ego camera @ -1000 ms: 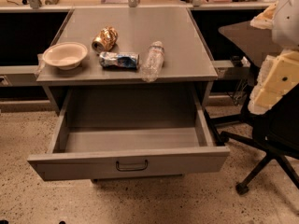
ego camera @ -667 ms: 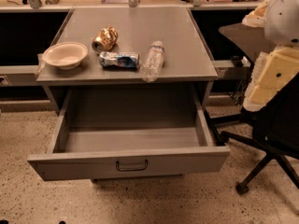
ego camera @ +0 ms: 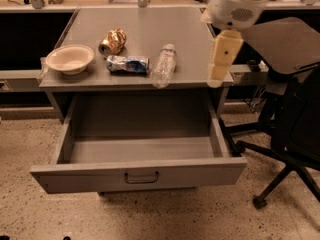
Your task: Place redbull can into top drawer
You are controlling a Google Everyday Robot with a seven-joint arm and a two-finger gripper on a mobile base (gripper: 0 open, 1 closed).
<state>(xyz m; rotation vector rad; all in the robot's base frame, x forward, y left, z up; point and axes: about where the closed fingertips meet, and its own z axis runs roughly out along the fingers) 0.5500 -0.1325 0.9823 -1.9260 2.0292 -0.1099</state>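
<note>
The redbull can (ego camera: 128,64) lies on its side on the grey cabinet top (ego camera: 145,29), between a bowl and a clear bottle. The top drawer (ego camera: 140,149) below is pulled open and holds nothing, its dark handle (ego camera: 141,177) at the front middle. My gripper (ego camera: 220,64) hangs from the white arm (ego camera: 235,4) over the right edge of the cabinet top, to the right of the can and apart from it.
A cream bowl (ego camera: 69,58) sits at the left of the top, a crumpled gold can (ego camera: 112,41) behind the redbull can, and a clear plastic bottle (ego camera: 164,65) just right of it. A black office chair (ego camera: 295,119) stands at the right on the speckled floor.
The arm has swung left from beside the chair to over the cabinet's right edge. The can, bowl, bottle and drawer have not moved.
</note>
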